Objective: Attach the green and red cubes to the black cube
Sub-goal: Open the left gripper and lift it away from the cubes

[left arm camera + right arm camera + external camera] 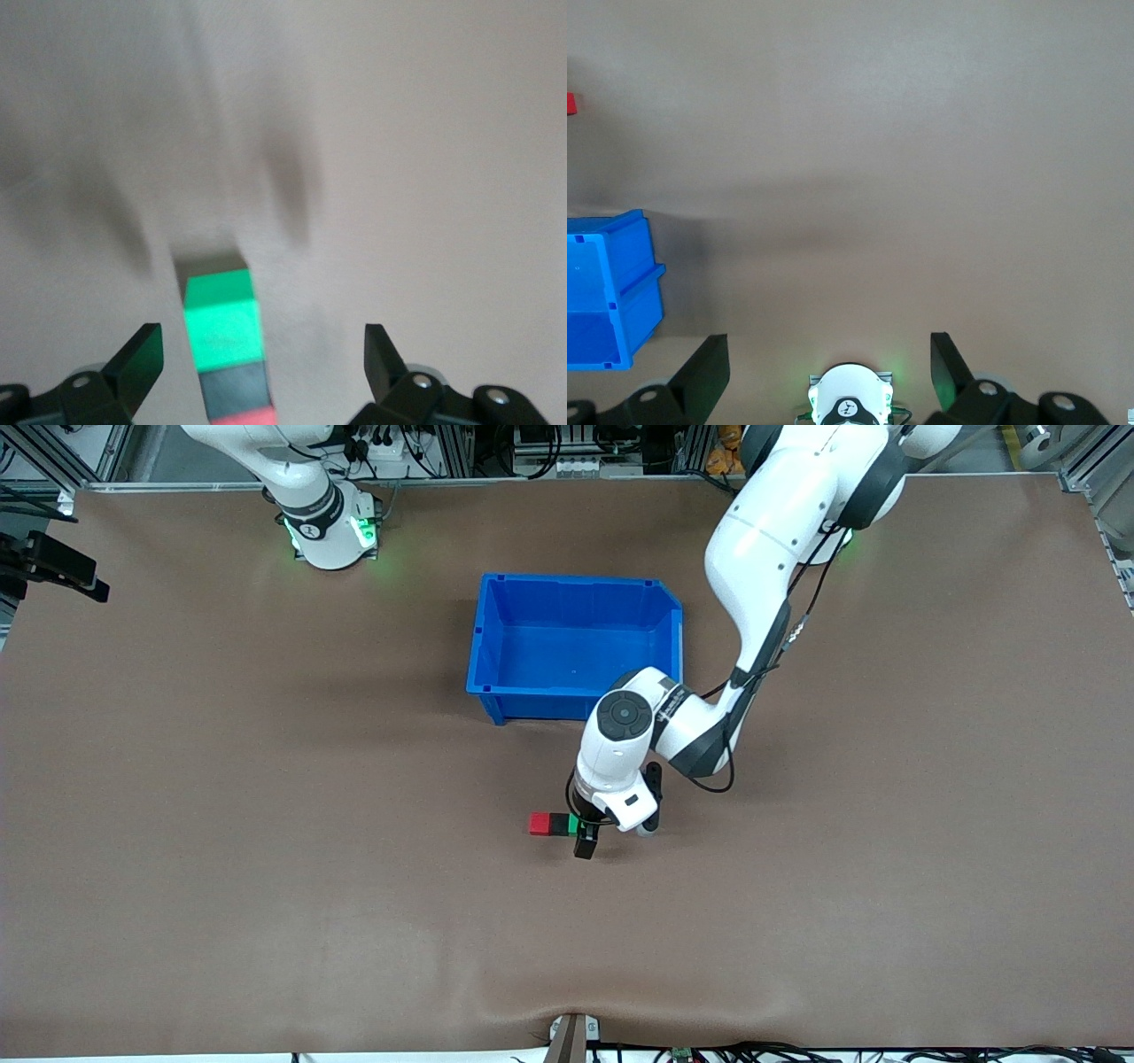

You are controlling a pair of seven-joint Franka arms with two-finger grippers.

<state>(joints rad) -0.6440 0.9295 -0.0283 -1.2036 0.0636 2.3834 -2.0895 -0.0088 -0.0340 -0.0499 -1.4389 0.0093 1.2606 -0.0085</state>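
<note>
Cubes sit in a short row on the brown table, a little below the centre of the front view: red cube, black cube and green cube, touching face to face with the black one in the middle. Judging by that line-up, both coloured cubes appear to be joined to the black cube already, so the task looks close to done.

Above them in the frame rests a blue bin, which looks empty, its open top facing up.

From the upper right of the frame the left arm reaches down to the row. Its left gripper hangs at the green end of the row, fingers spread wide with nothing between them. In the left wrist view the two dark fingertips stand well apart on either side of the green cube, not touching it – a stance that suits letting go of a cube just placed.

At the upper left of the front view the right arm waits by its base – its right gripper shows at the left edge there and in its own wrist view, fingers spread and empty, high over bare table with the bin's corner at the frame's lower left.

No brand names, labels or legible writing show on the cubes or bin.
</note>
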